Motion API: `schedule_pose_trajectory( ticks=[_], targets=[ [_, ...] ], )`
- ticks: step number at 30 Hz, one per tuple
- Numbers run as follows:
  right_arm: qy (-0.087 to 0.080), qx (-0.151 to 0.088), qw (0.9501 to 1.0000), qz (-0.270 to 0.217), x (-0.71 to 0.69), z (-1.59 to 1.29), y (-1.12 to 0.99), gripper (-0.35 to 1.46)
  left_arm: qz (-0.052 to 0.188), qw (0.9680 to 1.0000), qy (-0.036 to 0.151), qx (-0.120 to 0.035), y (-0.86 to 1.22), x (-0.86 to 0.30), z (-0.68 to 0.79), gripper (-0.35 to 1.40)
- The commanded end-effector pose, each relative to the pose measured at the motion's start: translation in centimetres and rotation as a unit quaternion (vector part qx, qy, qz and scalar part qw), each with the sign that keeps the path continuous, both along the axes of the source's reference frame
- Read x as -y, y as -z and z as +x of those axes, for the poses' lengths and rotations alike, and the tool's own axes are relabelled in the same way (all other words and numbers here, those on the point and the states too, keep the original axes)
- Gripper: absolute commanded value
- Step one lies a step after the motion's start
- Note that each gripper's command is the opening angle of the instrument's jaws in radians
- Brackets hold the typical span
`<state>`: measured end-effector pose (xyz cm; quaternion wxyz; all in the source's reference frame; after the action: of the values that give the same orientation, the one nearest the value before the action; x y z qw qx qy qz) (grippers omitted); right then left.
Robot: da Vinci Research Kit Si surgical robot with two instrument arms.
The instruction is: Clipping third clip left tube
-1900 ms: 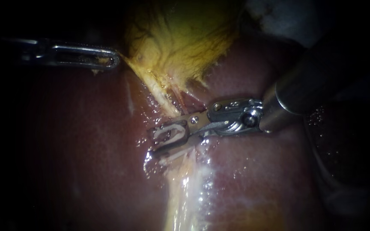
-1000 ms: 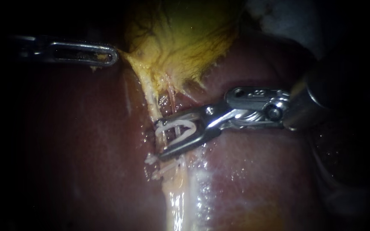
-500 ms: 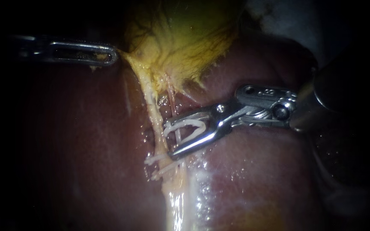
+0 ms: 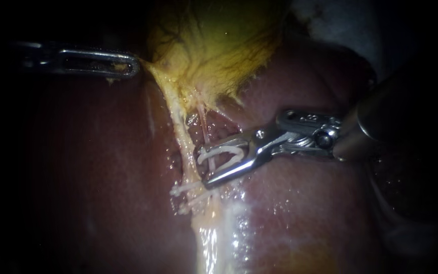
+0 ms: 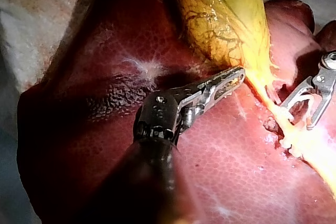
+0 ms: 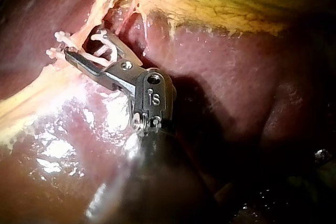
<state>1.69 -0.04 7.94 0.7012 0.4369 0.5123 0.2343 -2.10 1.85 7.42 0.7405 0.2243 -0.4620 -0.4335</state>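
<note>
Wet red liver (image 4: 102, 203) lay under everything. Nearest, two placed clips (image 4: 181, 191) crossed the pale left tube (image 4: 179, 127) just past the lower jaw of the right instrument (image 4: 202, 167). Its jaws stood wide apart, carrying an open white clip (image 4: 221, 152), tips just beside that tube. Beyond, the left instrument (image 4: 135, 66) had its jaws closed on the edge of the gallbladder (image 4: 219, 45).
</note>
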Motion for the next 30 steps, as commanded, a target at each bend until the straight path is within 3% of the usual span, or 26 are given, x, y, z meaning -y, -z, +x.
schedule_pose_trajectory(
  ticks=[1,6,11,20,28,30],
  targets=[
    [0.0,0.001,1.0,0.001,0.0,0.0,-0.04,0.49,0.0,1.0,0.0,0.0,0.0,0.0,0.0,-0.35],
    [-0.001,0.004,1.0,0.0,0.03,0.0,-0.27,0.49,0.0,1.0,0.0,0.0,0.0,0.0,0.0,-0.35],
    [0.0,0.001,1.0,-0.001,0.07,0.11,-0.35,0.5,0.0,1.0,0.0,0.0,-0.01,0.0,0.0,-0.35],
    [-0.011,-0.052,0.9971,0.055,0.15,0.41,-0.27,0.51,0.0,1.0,0.0,0.0,-0.01,0.0,0.0,-0.35],
    [-0.049,-0.111,0.9867,0.108,0.21,0.64,-0.15,0.52,0.0,1.0,0.0,0.0,-0.01,0.0,0.0,-0.35],
    [-0.069,-0.106,0.9853,0.115,0.21,0.66,-0.1,0.52,0.0,1.0,0.0,0.0,-0.01,0.0,0.0,-0.35]
  ],
)
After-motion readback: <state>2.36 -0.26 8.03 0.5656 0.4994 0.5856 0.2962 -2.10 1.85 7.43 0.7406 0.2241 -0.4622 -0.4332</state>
